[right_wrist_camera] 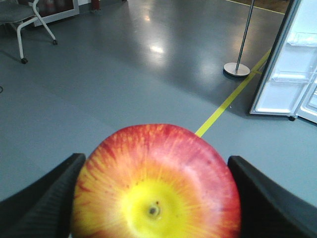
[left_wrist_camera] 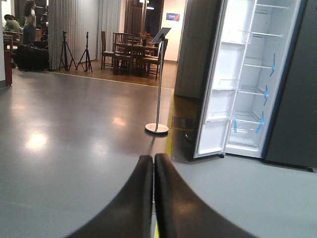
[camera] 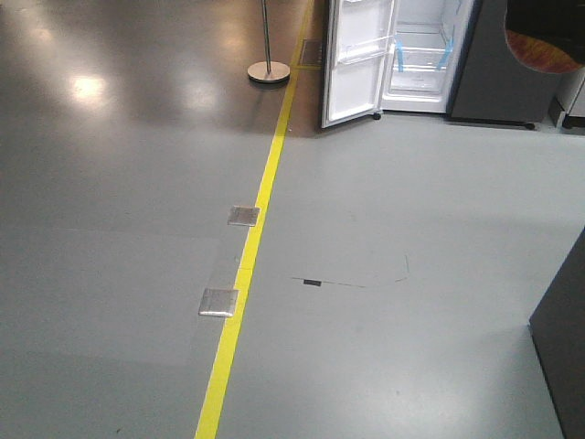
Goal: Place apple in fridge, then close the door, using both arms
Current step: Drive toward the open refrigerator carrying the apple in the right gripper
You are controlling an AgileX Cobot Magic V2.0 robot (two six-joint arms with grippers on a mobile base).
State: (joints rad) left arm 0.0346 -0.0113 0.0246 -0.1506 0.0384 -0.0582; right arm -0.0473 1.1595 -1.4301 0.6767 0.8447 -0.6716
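Observation:
The apple point(right_wrist_camera: 156, 183), red with a yellow centre, fills the right wrist view, and my right gripper point(right_wrist_camera: 156, 159) is shut on it, one dark finger on each side. The front view shows the same apple point(camera: 546, 50) at the top right edge, held high in the air. The fridge point(camera: 425, 46) stands far ahead across the floor, its white shelves lined with blue tape. Its door point(camera: 356, 64) hangs wide open to the left. My left gripper point(left_wrist_camera: 153, 161) is shut with nothing in it and faces the fridge point(left_wrist_camera: 257, 74) and the door point(left_wrist_camera: 220, 89) from a distance.
A metal stand with a round base point(camera: 269, 70) sits left of the door beside a yellow floor line point(camera: 259, 219). Two metal floor plates point(camera: 218, 302) lie along that line. A dark counter side point(camera: 559, 357) rises at the near right. A chair point(right_wrist_camera: 25, 20) stands far left.

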